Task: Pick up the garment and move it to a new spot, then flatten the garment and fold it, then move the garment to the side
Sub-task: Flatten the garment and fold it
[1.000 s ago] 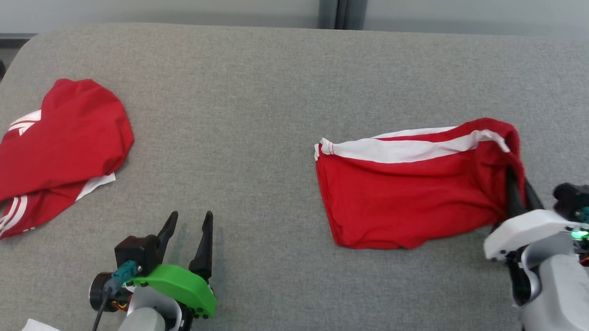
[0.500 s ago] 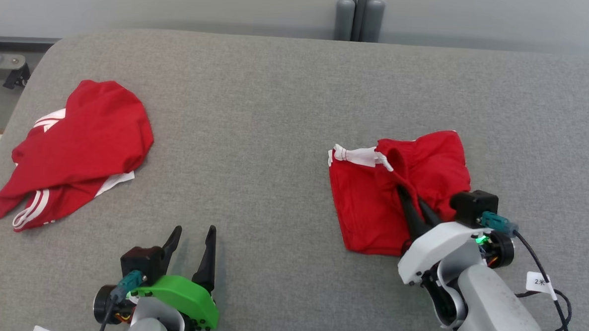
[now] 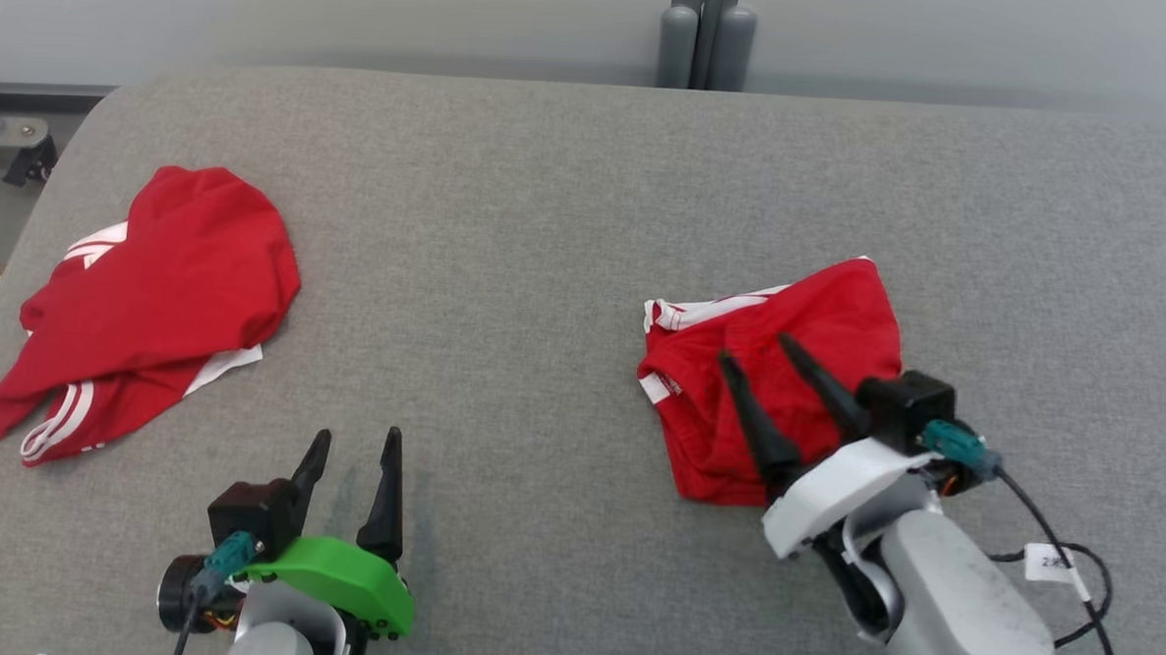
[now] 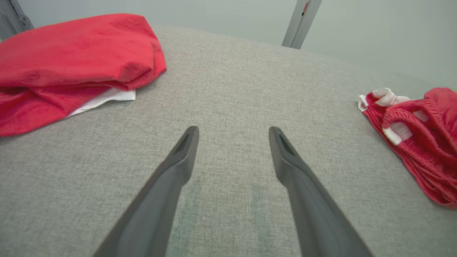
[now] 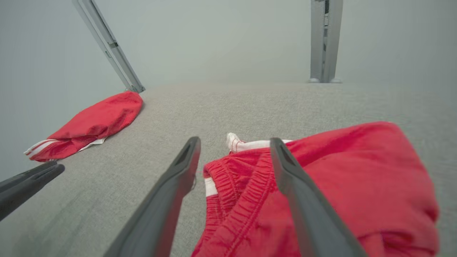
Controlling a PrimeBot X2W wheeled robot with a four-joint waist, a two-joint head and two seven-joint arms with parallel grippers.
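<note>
My right pincer (image 3: 754,348) stands open right of centre in the head view. Its two dark fingers are spread above the red shorts (image 3: 840,304) and nothing is between them. In the right wrist view the elastic waistband lies just under and between the fingers, but I cannot tell whether the tips touch the cloth. The shorts lie on the grey surface (image 3: 508,245) as a doubled-over bundle. The white-trimmed waistband end points toward the middle of the frame and a rounded red hump is at the upper right. My left pincer (image 3: 358,433) is also open and empty, low in the lower left of the frame, well apart from the shorts. A second red garment (image 3: 161,289) with white stripes sits crumpled at the far left, and I leave it alone. I judge the folding step to be in hand or all but finished. The bundle looks doubled but loose, with a puffy top layer and a gathered waistband. Next I should either press the hump flat or grip through every layer near the folded edge. That way the stack should hold its shape when I carry it to the side. A pinch on the top layer alone would probably pull the fold open.
</note>
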